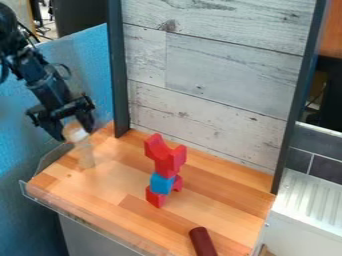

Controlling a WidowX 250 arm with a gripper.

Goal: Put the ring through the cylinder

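By the wooden counter (127,180), a pale piece (75,132) adjoins the claw (72,131) (opening, hold unclear).

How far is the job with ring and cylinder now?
Nothing is surely done. The gripper is at a tan round piece, perhaps the ring, above a pale upright piece. I cannot tell if it is held or threaded. Probably left: finishing threading, moving clear.

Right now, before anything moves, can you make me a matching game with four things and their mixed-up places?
Things:
1. claw
2. blue block
3. curvy red block
4. dark red stick

Places:
A. on the picture's left side
B. at the picture's bottom edge
C. just above the blue block
D. just under the curvy red block

Pairs: 1-A, 2-D, 3-C, 4-B
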